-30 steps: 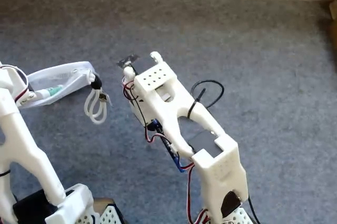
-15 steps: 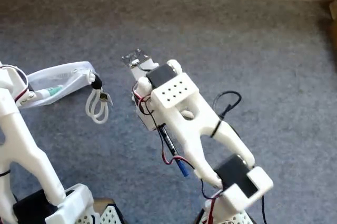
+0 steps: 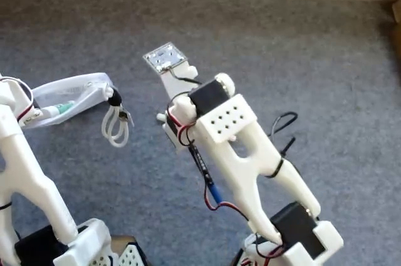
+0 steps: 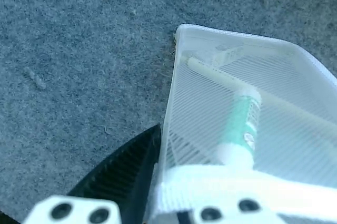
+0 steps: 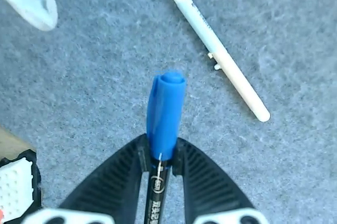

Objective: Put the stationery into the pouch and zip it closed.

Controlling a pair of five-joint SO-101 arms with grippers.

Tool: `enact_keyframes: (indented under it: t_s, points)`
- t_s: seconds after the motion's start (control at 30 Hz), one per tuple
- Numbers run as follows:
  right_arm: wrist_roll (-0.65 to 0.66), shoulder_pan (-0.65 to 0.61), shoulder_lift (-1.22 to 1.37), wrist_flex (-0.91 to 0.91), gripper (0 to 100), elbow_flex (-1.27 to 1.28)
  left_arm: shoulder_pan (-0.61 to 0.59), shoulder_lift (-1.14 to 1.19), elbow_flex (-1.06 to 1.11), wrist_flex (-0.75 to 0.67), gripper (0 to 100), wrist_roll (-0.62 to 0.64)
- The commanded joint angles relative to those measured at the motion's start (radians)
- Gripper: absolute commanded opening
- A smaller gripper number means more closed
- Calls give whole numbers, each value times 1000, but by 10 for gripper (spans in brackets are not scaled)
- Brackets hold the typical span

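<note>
Over the middle of the grey carpet (image 3: 326, 59) the right gripper (image 5: 160, 155) has its jaws clamped on a blue-capped pen (image 5: 165, 113); a white pen (image 5: 218, 52) lies near it on the carpet; farther off, at the left edge, the left gripper (image 4: 160, 182) pinches the mesh pouch (image 4: 200, 113), a green tube (image 4: 245, 121) inside.

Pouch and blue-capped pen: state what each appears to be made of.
Pouch: seemingly soft, translucent white plastic or mesh with fine ribbing; the green-and-white stick inside shows through it. Pen: likely moulded plastic, its blue cap smooth with a slight sheen, its barrel black.
</note>
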Motion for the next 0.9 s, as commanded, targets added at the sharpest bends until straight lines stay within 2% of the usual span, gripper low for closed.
enact_keyframes:
  t_s: [0.0,0.17,0.43,0.63,0.87]
  points:
    - [-11,-30,-102,-22,5,-10,-38,15,35,-6,7,11]
    - [-12,-51,-163,-39,5,-12,-39,15,35,-5,7,11]
    - [-14,-50,-259,-231,5,-2,-41,15,35,-3,7,11]
    - [-164,-50,-302,-317,5,-2,-39,16,35,-3,7,11]
    - [-186,-51,-332,-417,5,-2,-39,16,35,-3,7,11]
